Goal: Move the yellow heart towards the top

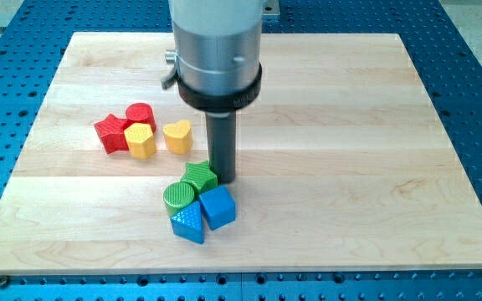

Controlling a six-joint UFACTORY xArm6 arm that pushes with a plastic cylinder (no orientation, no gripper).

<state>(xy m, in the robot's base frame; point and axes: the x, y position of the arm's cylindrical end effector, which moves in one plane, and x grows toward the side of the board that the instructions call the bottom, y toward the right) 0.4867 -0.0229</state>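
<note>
Near the middle of the pale wooden surface (325,109), the straight dark rod ends in my tip (223,178), which rests at board height. No claw is fitted, so no open or closed state applies; the tool is a plain pusher.

Position of the tip:
- Just beside the green star-shaped plastic block (199,176), at that block's right edge; contact cannot be confirmed.
- Above the blue cube-like plastic block (218,206).
- The green round plastic block (178,197) and the blue triangular plastic block (187,223) lie further toward the view's bottom left, packed against the other two.

Position of the task object:
- The yellow heart-shaped plastic block (177,135) lies toward the view's upper left of the tip, near it but apart.
- Just to its left sits the yellow hexagonal plastic block (141,140), which touches the red star-shaped plastic block (112,133) and the red round plastic block (141,114).

Recommended procedure for the step, as a judgement:
1. Bring the tip round to the heart's lower side without brushing the green star, which stands between them.
2. Centre the tip under the heart, so that the push runs straight toward the view's top.
3. Advance slowly. An off-centre contact would probably rotate the heart or drive it left into the yellow hexagon.
4. The board above the heart appears unobstructed, though the arm's grey housing (216,46) hides part of it.
</note>
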